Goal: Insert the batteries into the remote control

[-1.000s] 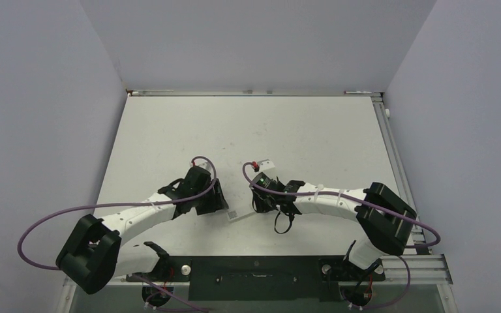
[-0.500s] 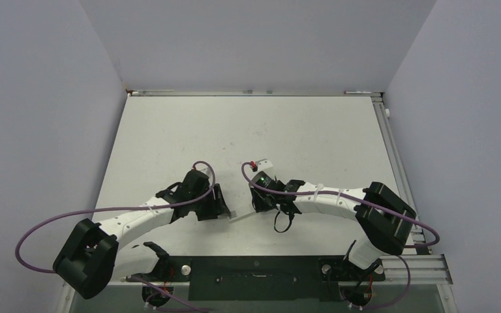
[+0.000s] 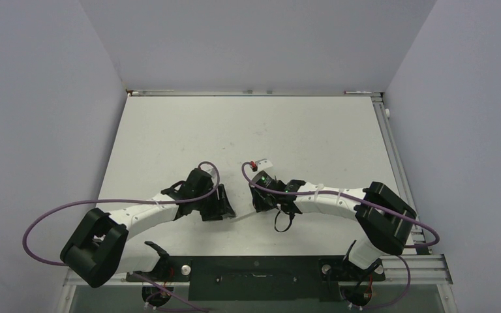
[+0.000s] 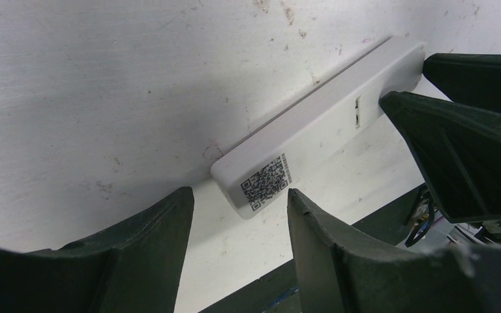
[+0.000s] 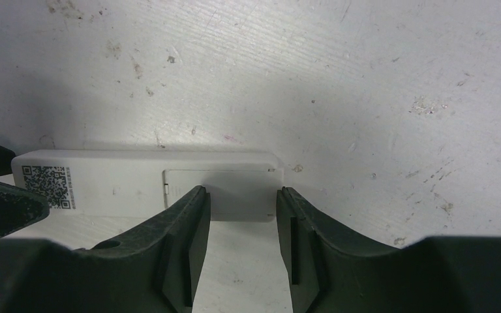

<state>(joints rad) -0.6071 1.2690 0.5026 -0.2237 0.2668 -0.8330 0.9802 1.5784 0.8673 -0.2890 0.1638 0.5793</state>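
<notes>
The remote control (image 4: 313,134) is a slim white bar lying back-side up on the table, with a QR label at one end and a battery cover (image 5: 218,186) at the other. From above only a sliver of the remote control (image 3: 241,216) shows between the two wrists. My left gripper (image 4: 240,195) is open, its fingertips either side of the QR end. My right gripper (image 5: 242,192) is open too, with its tips at the near edge of the cover end. The left gripper (image 3: 226,208) and right gripper (image 3: 259,203) face each other. The batteries are out of view.
A small white piece with a red mark (image 3: 261,162) is fixed to the right wrist. The black mounting rail (image 3: 254,267) runs along the table's near edge, close to the remote. Purple cables loop off both arms.
My left gripper has moved right, over the remote's QR end, and now hides that end from above. The right arm has stayed put.
</notes>
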